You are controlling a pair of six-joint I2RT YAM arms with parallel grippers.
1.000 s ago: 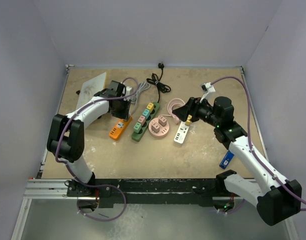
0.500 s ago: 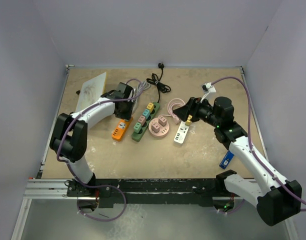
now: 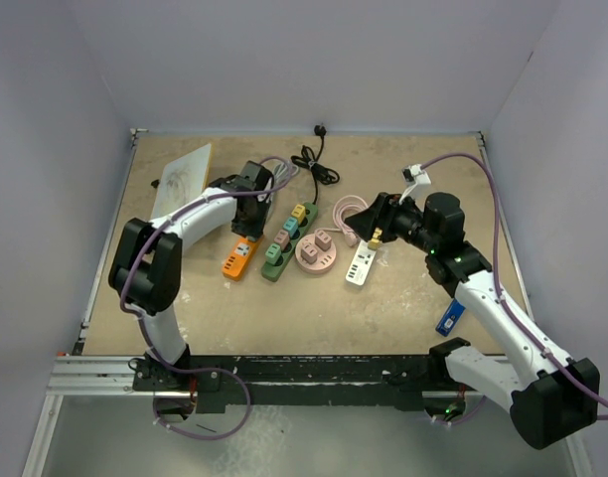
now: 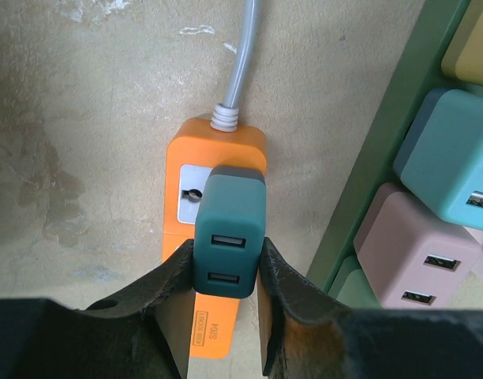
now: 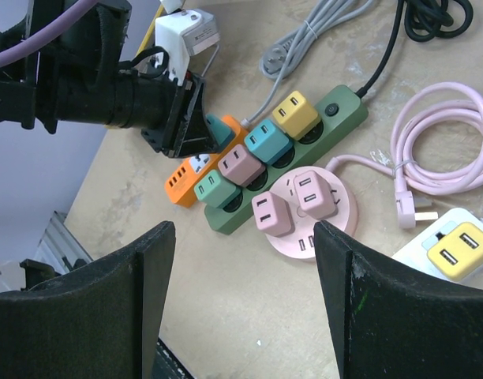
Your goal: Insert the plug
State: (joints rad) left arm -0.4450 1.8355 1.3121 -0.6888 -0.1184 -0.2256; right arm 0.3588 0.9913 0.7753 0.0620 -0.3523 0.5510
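One green strip (image 4: 381,170) flanks teal plug (image 4: 230,229) — left pincer (image 4: 228,260) clamps it, right pincer (image 5: 245,229) apart.

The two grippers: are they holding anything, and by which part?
The left gripper pinches the teal plug by its two sides, over the orange power strip. The right gripper is open, holding nothing.

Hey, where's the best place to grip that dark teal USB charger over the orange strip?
On its two flat side faces, coming from the USB-port end, as the left gripper holds the dark teal USB charger now. Those faces are parallel, and the prong end is left free toward the orange power strip.
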